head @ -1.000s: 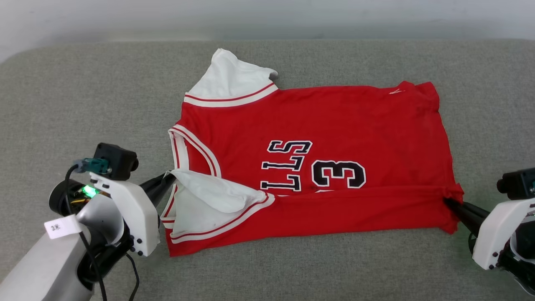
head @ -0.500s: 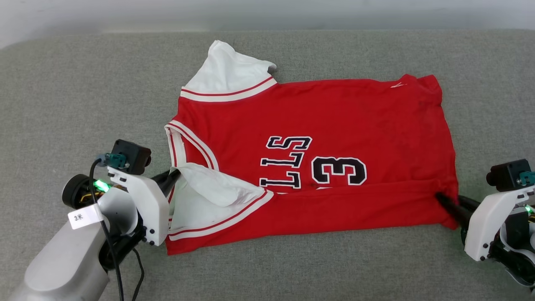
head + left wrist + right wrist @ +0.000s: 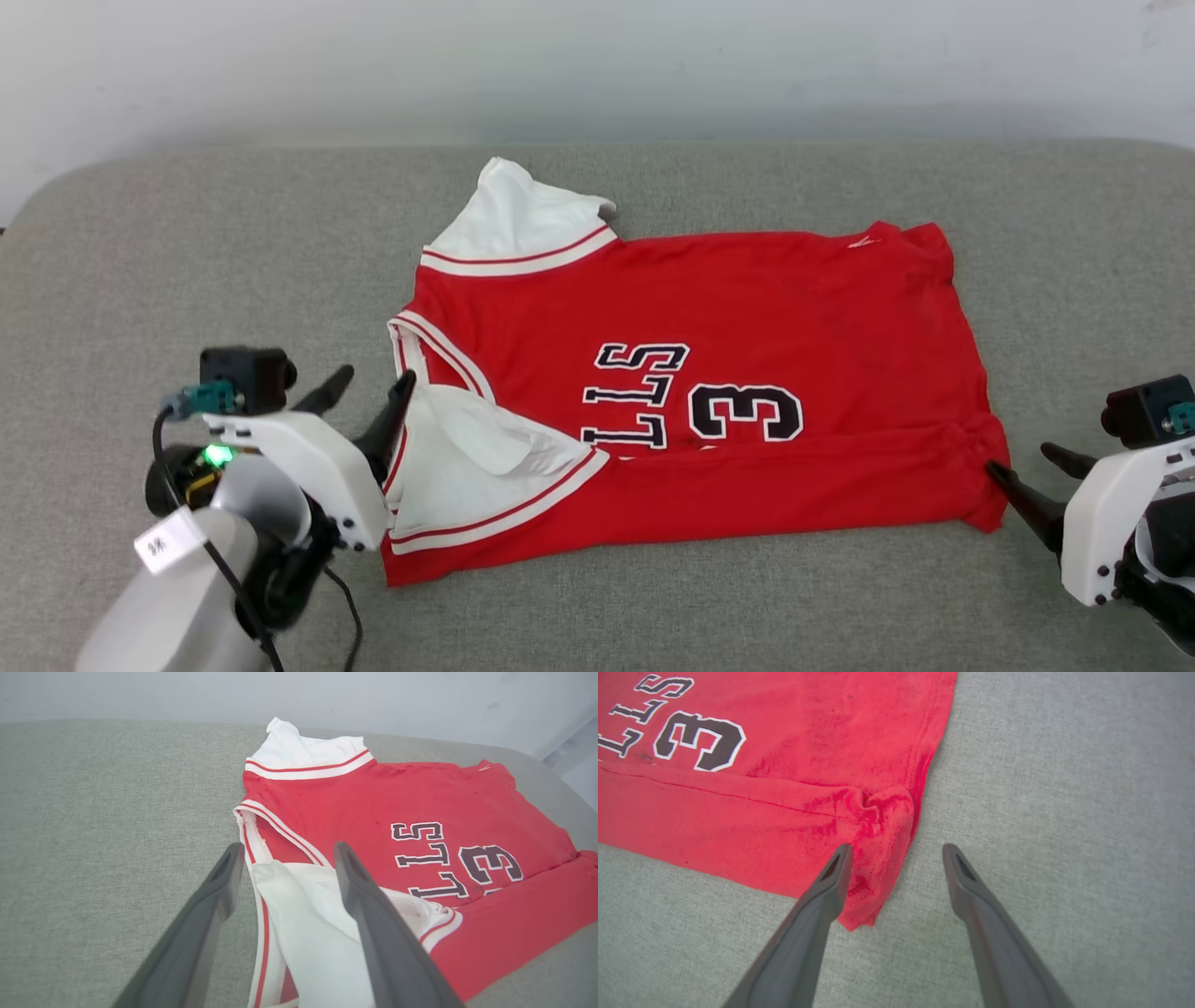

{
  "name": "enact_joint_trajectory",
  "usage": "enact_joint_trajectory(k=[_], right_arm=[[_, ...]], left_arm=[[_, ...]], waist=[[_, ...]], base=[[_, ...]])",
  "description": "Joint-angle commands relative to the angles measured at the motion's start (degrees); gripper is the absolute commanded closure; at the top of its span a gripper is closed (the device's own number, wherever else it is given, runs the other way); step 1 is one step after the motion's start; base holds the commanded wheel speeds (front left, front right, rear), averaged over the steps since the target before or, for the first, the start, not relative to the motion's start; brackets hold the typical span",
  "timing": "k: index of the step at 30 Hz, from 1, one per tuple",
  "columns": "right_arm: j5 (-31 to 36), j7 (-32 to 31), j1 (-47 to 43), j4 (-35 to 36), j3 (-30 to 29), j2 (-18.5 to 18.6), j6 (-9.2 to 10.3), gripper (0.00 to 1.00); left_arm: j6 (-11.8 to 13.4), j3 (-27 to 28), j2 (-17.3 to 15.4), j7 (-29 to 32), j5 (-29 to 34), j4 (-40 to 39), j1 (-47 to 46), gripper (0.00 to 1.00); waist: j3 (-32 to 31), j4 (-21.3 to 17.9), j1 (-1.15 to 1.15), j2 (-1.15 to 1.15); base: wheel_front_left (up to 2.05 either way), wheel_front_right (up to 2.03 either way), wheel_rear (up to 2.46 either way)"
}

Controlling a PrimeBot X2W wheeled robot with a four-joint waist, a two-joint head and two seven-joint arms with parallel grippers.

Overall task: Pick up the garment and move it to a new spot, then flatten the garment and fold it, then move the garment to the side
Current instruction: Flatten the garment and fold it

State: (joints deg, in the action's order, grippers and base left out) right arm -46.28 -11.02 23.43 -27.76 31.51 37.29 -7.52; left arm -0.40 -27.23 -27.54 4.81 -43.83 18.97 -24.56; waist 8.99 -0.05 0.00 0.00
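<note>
Both hands are open and holding nothing. The left hand (image 3: 376,375) has its jaws spread at the collar end. The right hand (image 3: 1019,457) has its jaws spread at the hem end.

The garment (image 3: 709,308) lies flat on the grey padded surface (image 3: 187,243), about mid-frame in the head view. Its long axis runs left-right, with the collar (image 3: 439,341) toward my left arm and the hem toward my right. The numerals (image 3: 745,413) face up.

The near long edge lies turned up over the body as a red band (image 3: 794,481), and the near white sleeve (image 3: 467,448) is tucked in on top. My read is that the first lengthwise fold is down and the far side is not yet done. The far sleeve (image 3: 513,219) sticks out past the far edge.

In the left wrist view, one finger sits over the tucked sleeve and the other over bare padding, just off the collar. In the right wrist view, one finger tip sits over the crumpled hem corner (image 3: 878,812) and the other over bare padding. I can't tell whether either is touching cloth.

The key relation is that both hands sit on the near side, one at each end. The unfolded far edge lies across the full width of the garment from both. The far sleeve is at the left arm's end, so the left arm is nearer to it. The far hem corner (image 3: 934,247) belongs to the right arm.

The risk is that reaching over the band could drag it open.
</note>
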Motion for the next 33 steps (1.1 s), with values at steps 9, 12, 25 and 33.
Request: enact_joint_trajectory(k=[9, 12, 25, 33], right_arm=[[8.81, -13.44, -10.8, 11.98, -14.14, -3.16, 0.07, 0.0], [12.78, -20.29, -14.7, 16.61, -19.57, -5.4, 0.07, 0.0], [23.11, -35.84, -23.48, 37.23, -31.94, -15.54, 0.07, 0.0], [24.67, -37.67, -23.9, 41.17, -33.03, -17.25, 0.07, 0.0]], left_arm=[[8.61, 1.13, -1.19, 3.69, -3.17, -14.62, 13.24, 0.0], [11.75, -0.61, -3.39, 7.91, -1.41, -17.41, 15.26, 0.0], [18.12, -3.55, -6.89, 17.41, 1.43, -19.1, 16.14, 0.0], [18.52, -4.27, -5.82, 17.0, 2.39, -12.5, 14.44, 0.0]], waist=[[-3.07, -0.37, 0.0, 0.0], [-2.62, -0.66, 0.0, 0.0], [1.16, -2.19, 0.0, 0.0], [3.93, -2.98, 0.0, 0.0]], base=[[0.0, 0.0, 0.0], [0.0, 0.0, 0.0], [0.0, 0.0, 0.0], [0.0, 0.0, 0.0]])
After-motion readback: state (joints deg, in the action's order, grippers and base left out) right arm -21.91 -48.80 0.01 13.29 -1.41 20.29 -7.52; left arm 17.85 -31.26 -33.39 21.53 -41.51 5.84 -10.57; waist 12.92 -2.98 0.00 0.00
